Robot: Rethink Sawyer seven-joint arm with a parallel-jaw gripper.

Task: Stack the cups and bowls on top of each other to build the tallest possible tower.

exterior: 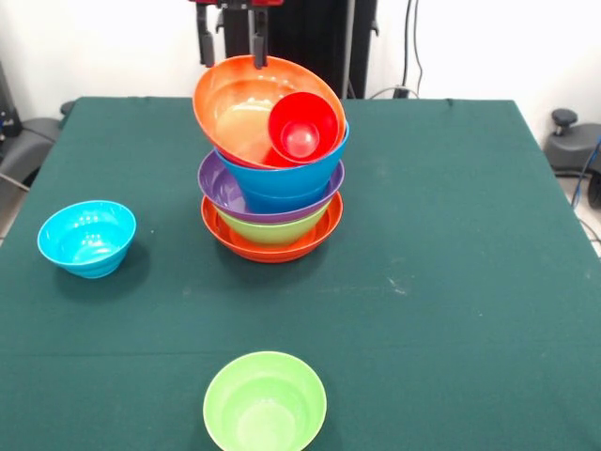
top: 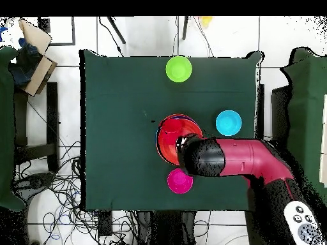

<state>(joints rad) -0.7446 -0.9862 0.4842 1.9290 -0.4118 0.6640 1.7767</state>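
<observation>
Tool (exterior: 232, 42) tips alone show at the top edge of the front view, two dark fingers hanging apart with nothing between them, directly above the far rim of the tilted orange bowl (exterior: 246, 111). That bowl leans toward the camera on top of the tower (exterior: 272, 178), with the red cup (exterior: 302, 129) lying on its side inside it, mouth forward. Beneath come a blue bowl (exterior: 286, 177), the purple bowl (exterior: 225, 188), a green bowl (exterior: 272, 228) and the orange base bowl (exterior: 272, 246). Away from the tool, a loose blue bowl (exterior: 86, 237) sits on the green worktop (exterior: 451, 282) at the picture's left, and a loose green bowl (exterior: 266, 402) lies at the near edge.

Overhead, the red and black arm (top: 236, 159) reaches in from the lower right and covers the tool and part of the tower. Only this view shows the magenta bowl (top: 180, 181), just beside the arm's black end on the robot's side of the tower.
</observation>
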